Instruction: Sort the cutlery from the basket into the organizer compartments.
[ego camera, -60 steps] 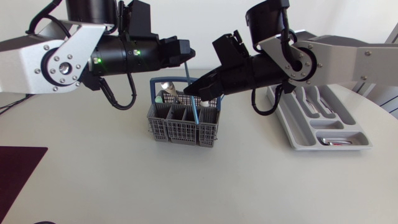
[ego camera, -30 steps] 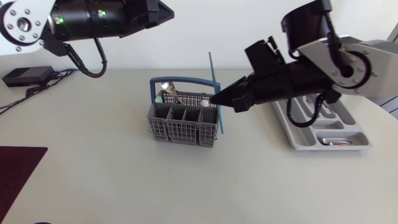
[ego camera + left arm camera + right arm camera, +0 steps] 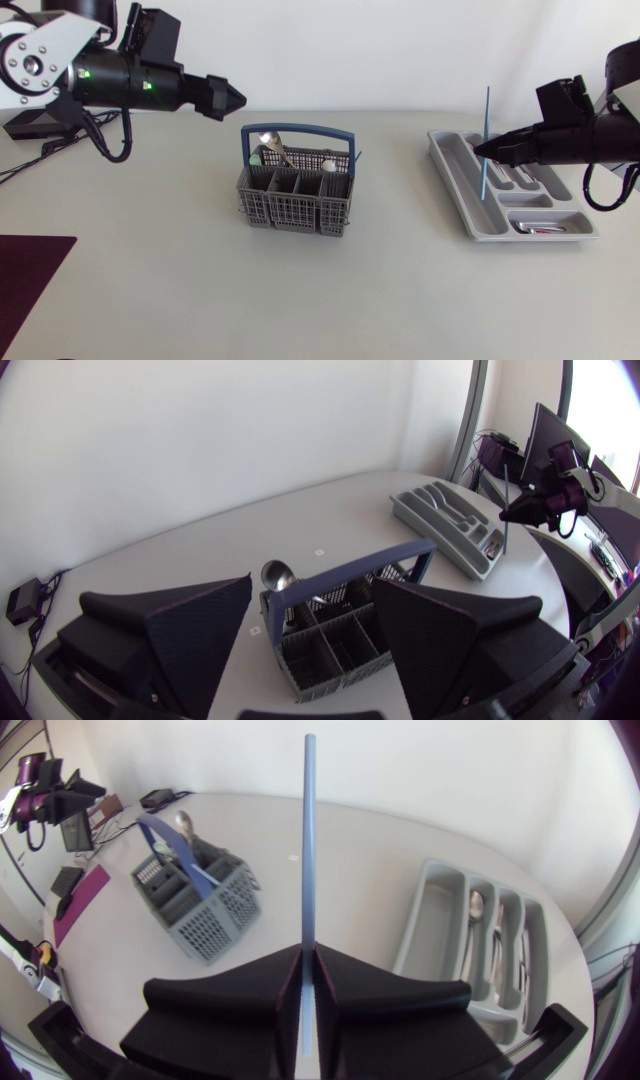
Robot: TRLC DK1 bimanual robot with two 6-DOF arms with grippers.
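A grey cutlery basket (image 3: pixel 297 195) with a blue handle stands mid-table, and one spoon sticks up out of it. To its right lies the grey organizer (image 3: pixel 478 222), with some cutlery in its compartments. My right gripper (image 3: pixel 485 150) is shut on a thin blue stick (image 3: pixel 487 110) and holds it upright over the organizer's left side. In the right wrist view the blue stick (image 3: pixel 309 840) rises from between the closed fingers (image 3: pixel 345 975). My left gripper (image 3: pixel 228 97) hangs open and empty, up and to the left of the basket (image 3: pixel 340 640).
A dark red mat (image 3: pixel 30 280) lies at the front left corner. A black box (image 3: pixel 30 125) with cables sits at the back left. A knife (image 3: pixel 540 229) lies in the organizer's front compartment.
My right gripper carried the blue stick from the basket rightward to above the organizer. My left arm drew back to the left, and its gripper opened.
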